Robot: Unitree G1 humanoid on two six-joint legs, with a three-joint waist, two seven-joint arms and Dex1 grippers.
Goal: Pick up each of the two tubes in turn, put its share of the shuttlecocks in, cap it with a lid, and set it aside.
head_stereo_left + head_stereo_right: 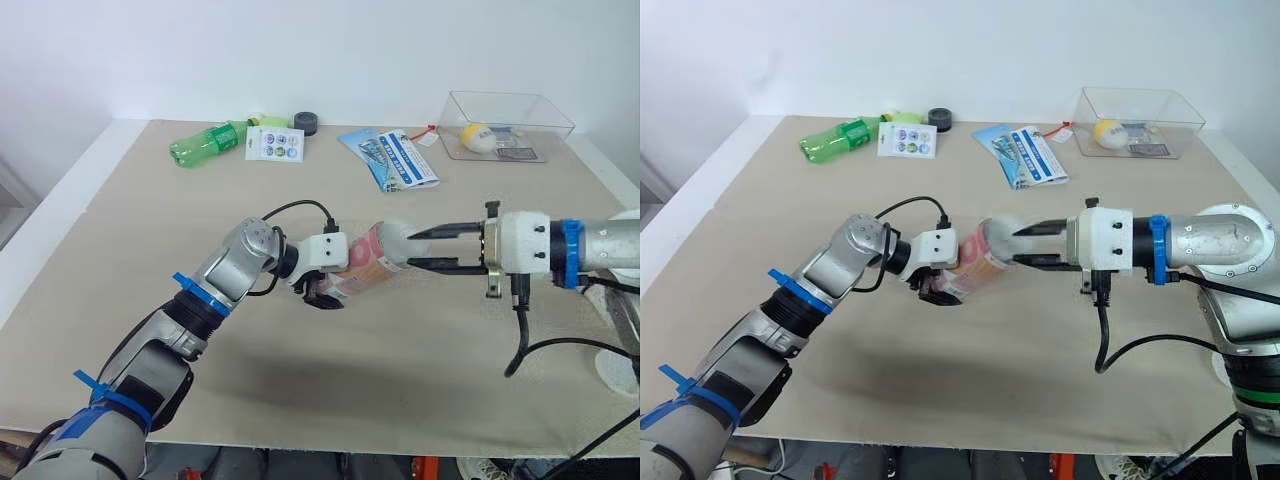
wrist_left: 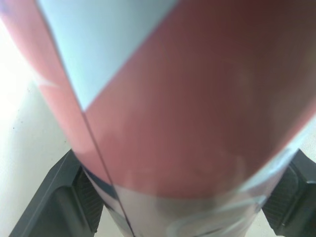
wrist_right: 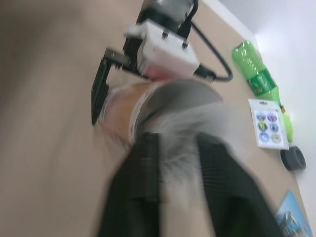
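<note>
A pink-and-white tube [image 1: 360, 272] hangs tilted just above the middle of the table, its open end pointing up and to the right. My left gripper [image 1: 326, 288] is shut on its lower part; in the left wrist view the tube [image 2: 187, 98] sits between both fingers [image 2: 64, 197]. At the tube's mouth is a pale shuttlecock [image 1: 393, 238], and my right gripper [image 1: 418, 250] reaches in from the right, shut on it. In the right wrist view the shuttlecock [image 3: 182, 106] lies blurred between the two black fingers [image 3: 145, 173], against the tube's end.
Along the back of the table lie a green bottle [image 1: 205, 143], a sticker card [image 1: 275, 144], a black roll [image 1: 305, 123] and a blue booklet [image 1: 390, 158]. A clear box [image 1: 505, 125] with a yellow ball stands at the back right. Cables hang from both wrists.
</note>
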